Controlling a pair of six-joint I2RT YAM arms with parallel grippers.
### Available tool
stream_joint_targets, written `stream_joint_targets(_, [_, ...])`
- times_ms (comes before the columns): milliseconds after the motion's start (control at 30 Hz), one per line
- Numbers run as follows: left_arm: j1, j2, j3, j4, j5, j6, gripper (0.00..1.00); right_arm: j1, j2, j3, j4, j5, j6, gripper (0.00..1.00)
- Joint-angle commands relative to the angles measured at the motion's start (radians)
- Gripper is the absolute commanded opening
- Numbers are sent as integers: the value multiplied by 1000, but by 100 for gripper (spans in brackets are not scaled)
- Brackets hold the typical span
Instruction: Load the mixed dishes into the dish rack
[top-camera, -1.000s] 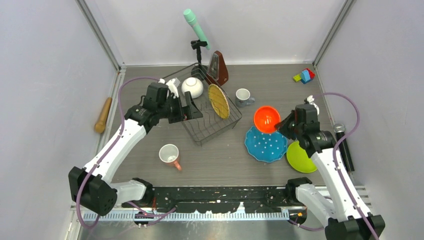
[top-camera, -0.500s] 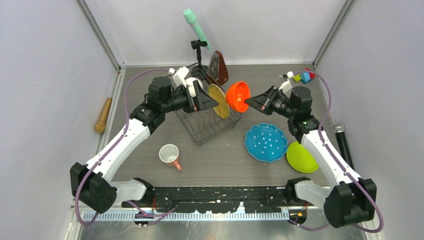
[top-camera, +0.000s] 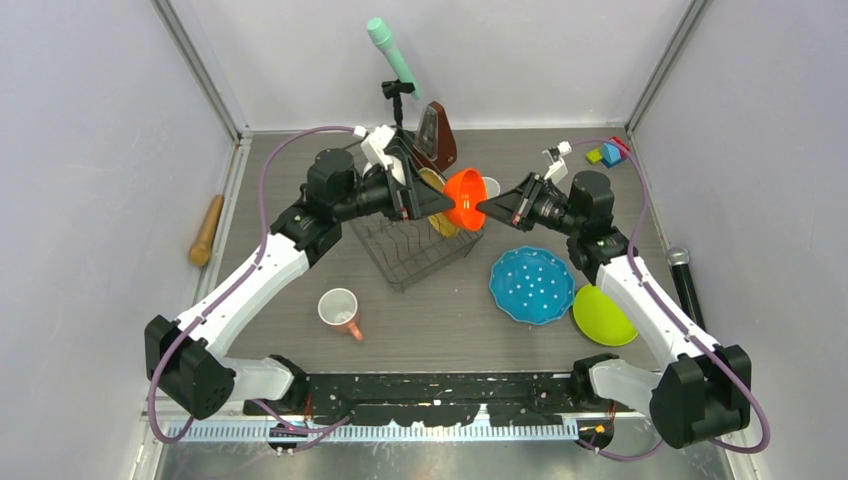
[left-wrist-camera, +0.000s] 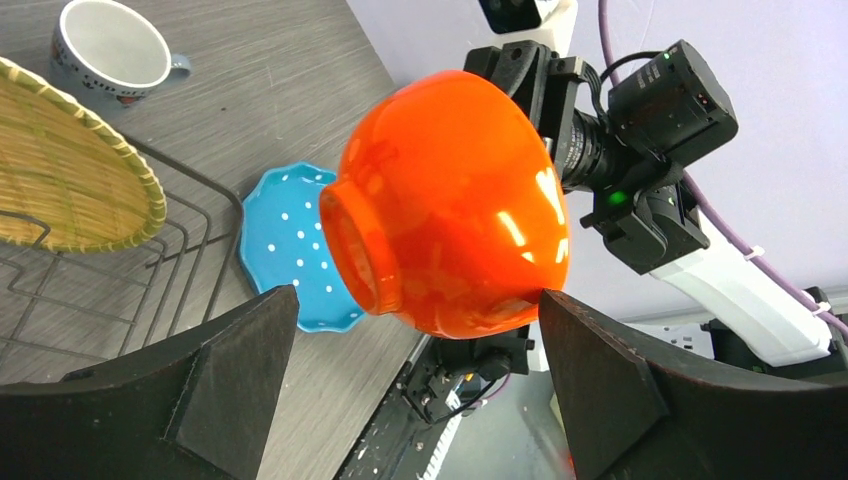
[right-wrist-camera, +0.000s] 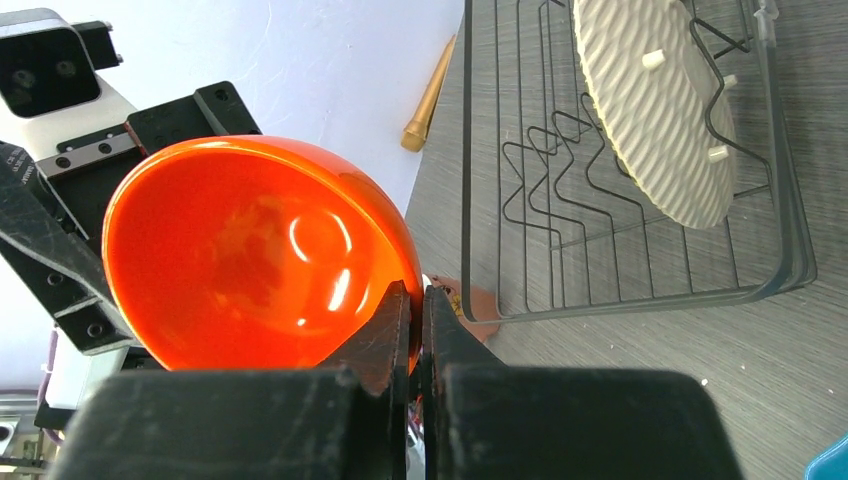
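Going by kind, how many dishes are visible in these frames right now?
Bowls: 1 (orange bowl)
Plates: 3 (blue white-dotted plate, lime green plate, yellow woven-pattern plate)
Mugs: 2 (pink mug, small grey mug)
Total: 6 in view

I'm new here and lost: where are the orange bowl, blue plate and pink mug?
orange bowl (left-wrist-camera: 450, 210): left wrist view, its outer wall.
blue plate (top-camera: 532, 285): top view, its dotted middle.
pink mug (top-camera: 338, 307): top view, its inside.
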Motion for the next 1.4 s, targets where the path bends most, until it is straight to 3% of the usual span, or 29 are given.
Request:
stream_joint_targets(0, [-26,4,50,38,-3,46,93,9,1,54,74,-24,13,0])
stream_joint_targets(333, [-30,15,63,12,-9,64,91,9,14,53,74,-27,8,0])
stream_joint_targets(600, [-42,34,83,1,3,70,77,10,19,51,72,-27,6,0])
stream_joint_targets(733, [-46,42,98,-30,3,87,76,10,20,54,69,-28,5,1])
stream_joint_targets(867, [-48,43,102,-37,-1,95,68,10,19,55,59,-28,0,0])
stream_joint_targets(967, [-52,44,102,-40,-8,107,51,10,19,56,54,-26,-5,0])
stream_joint_targets(1033, [-52,41,103,-51,-22,126,30,10,19,55,50,-21,-6,15])
stream_joint_targets(1067, [-52,38,107,-63,-39,141,22,10,19,55,49,-19,-7,32])
stream_joint_targets(1133, [-52,30,124,-113,-84,187,1,10,17,56,40,-10,-16,49])
stream_joint_targets(1267, [-52,26,187,-256,-190,291,0,10,3,58,11,16,-38,71])
stream_joint_targets(1367, [-52,26,230,-331,-280,368,0,9,-7,60,-29,48,-58,78])
